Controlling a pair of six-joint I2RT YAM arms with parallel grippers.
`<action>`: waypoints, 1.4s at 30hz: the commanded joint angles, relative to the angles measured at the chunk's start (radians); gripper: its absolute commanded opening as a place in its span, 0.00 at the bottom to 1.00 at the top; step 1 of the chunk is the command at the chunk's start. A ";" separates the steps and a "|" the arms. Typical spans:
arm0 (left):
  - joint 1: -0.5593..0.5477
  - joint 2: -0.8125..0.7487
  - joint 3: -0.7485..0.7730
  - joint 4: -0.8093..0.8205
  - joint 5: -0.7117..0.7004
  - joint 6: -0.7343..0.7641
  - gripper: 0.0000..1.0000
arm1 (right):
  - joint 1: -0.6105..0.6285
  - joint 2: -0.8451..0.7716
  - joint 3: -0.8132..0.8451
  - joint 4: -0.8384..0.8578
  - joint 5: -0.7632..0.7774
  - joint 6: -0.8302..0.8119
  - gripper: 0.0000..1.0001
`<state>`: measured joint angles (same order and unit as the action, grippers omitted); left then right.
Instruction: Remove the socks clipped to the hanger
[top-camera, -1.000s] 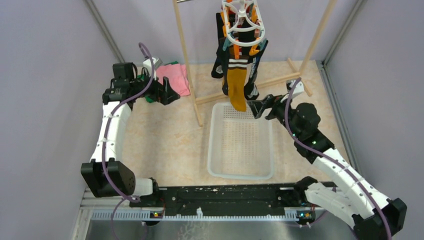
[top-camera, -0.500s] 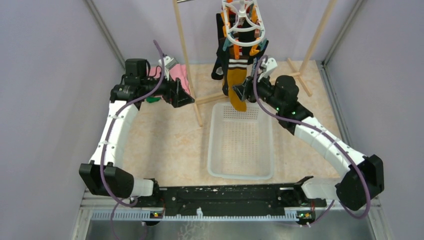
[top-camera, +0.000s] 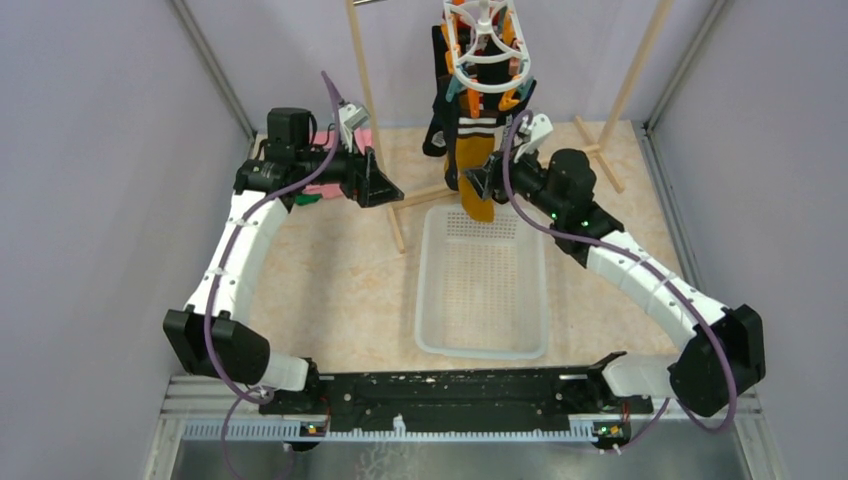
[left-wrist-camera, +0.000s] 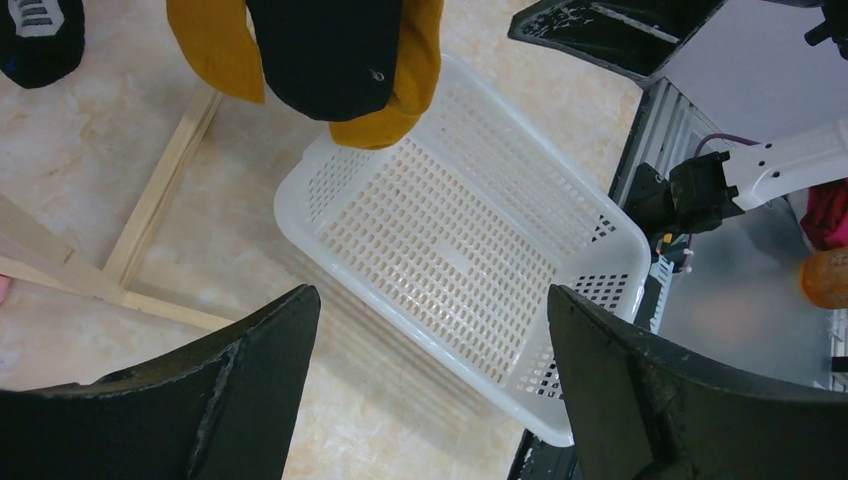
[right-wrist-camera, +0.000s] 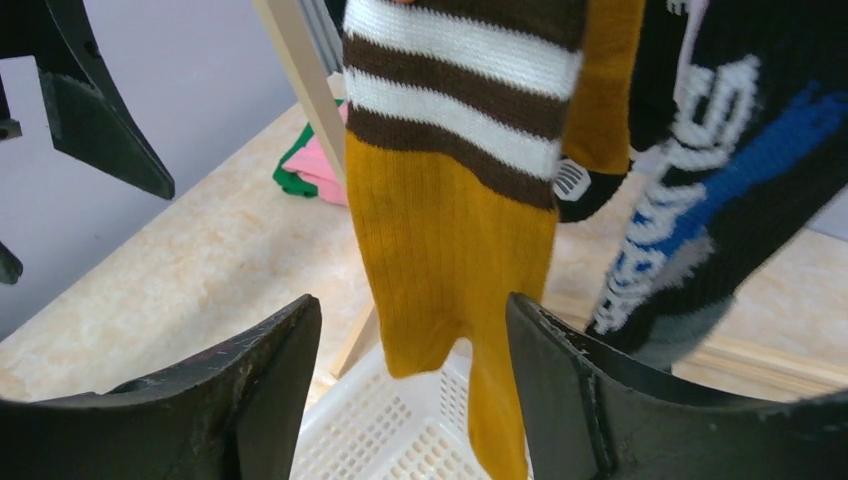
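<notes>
The white ring hanger with orange and teal pegs hangs from the wooden rack at the top centre. Several socks hang from it: a mustard-yellow sock with brown and white stripes, and black socks behind it. Sock toes show at the top of the left wrist view. My right gripper is open, its jaws standing either side of the mustard sock's lower end without gripping it. My left gripper is open and empty, left of the socks by the rack's post.
A white mesh basket lies on the table under the socks. The wooden rack's posts and base bars stand around the hanger. Folded pink and green cloths lie at the back left. Grey walls enclose the table.
My left gripper has swung right towards the rack post and socks. My right arm swung left from the basket's right corner up to the mustard sock, then held there.
</notes>
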<state>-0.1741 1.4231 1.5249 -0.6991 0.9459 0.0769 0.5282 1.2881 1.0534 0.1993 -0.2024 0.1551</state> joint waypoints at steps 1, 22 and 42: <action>-0.009 0.007 0.039 0.052 0.043 -0.036 0.90 | -0.069 -0.092 -0.038 0.022 -0.006 0.037 0.69; -0.049 0.013 0.012 0.071 -0.012 -0.042 0.88 | -0.116 0.112 0.049 0.177 -0.257 0.132 0.48; -0.063 0.064 0.059 0.193 0.102 -0.152 0.88 | 0.053 -0.058 -0.036 0.177 -0.262 0.196 0.00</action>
<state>-0.2310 1.4738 1.5280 -0.6113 0.9691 -0.0013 0.5568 1.2568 1.0058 0.3309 -0.4339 0.3119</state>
